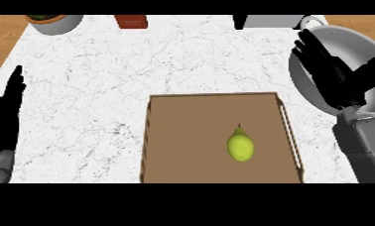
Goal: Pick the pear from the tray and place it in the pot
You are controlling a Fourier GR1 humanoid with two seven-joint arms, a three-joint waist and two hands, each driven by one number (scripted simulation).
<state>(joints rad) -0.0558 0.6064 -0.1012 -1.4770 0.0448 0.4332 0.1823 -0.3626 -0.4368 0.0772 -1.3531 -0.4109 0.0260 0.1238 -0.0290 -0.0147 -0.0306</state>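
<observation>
Left hand point(13, 102): showed at the far left edge of the head view, over the white marble counter point(95, 86); fingers straight and held together, pointing up the frame; nothing in it; well apart from the tray.
Plant pot point(53, 22): grey, round, at the counter's far left corner, cut by the top edge; green showed inside it.
Red-brown block point(132, 21): stood at the counter's far edge, right of the plant pot; only partly in view.
Tray point(190, 121): brown, rectangular, with raised walls and a pale handle along its right side; sat at the near middle of the counter, its near end cut by the lower band.
Pear point(240, 144): yellow-green, lay inside the tray, right of the tray's centre and toward its near end, stem pointing away; no hand touched it.
Grey box point(273, 21): at the far edge, right of centre; only its lower part showed.
Right hand point(330, 74): was over the pot's left rim, fingers straight and slightly spread, pointing up and left; held nothing.
Pot point(350, 39): grey, round, at the counter's right edge, partly hidden by the right hand and forearm; handle loop at its far rim.
</observation>
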